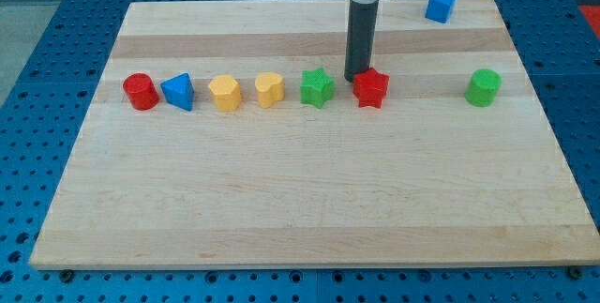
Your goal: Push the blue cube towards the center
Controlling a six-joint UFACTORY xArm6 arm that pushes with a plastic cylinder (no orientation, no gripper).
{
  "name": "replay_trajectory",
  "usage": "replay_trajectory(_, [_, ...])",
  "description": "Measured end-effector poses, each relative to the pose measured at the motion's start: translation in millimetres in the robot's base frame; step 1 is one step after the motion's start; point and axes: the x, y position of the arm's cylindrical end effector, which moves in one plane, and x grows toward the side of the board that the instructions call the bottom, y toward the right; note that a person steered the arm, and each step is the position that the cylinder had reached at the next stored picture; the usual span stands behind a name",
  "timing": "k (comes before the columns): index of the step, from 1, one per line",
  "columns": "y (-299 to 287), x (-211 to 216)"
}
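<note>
Tip (357, 79): no claw, just a bare rod grasping nothing; it stands just behind the red star (371, 87), well apart from the blue cube (441, 6).
Cube: near the board's (281, 209) top-right edge.
Risk: an off-centre push may spin the cube or slide it off the edge; my tip could knock the red star or green star (317, 87).
Surface: smooth pale wood.
Room: blue perforated bench (56, 3) around the board.

Pale wooden board (309, 209) on a blue perforated table (37, 22). Across its upper half, from the view's left: red cylinder (141, 91), blue triangular block (178, 91), yellow hexagonal block (224, 93), yellow heart-shaped block (269, 88), green star (317, 87), red star (371, 87), then well apart a green cylinder (484, 88). Blue cube (441, 6) near the top right corner. My tip (357, 79) just behind the red star, touching or nearly so.
</note>
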Motion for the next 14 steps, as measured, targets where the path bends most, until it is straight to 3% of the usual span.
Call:
replay_trajectory(5, [4.4,-170.4])
replay_trajectory(8, [90.8,-175.0])
replay_trajectory(14, [178.2,-174.7])
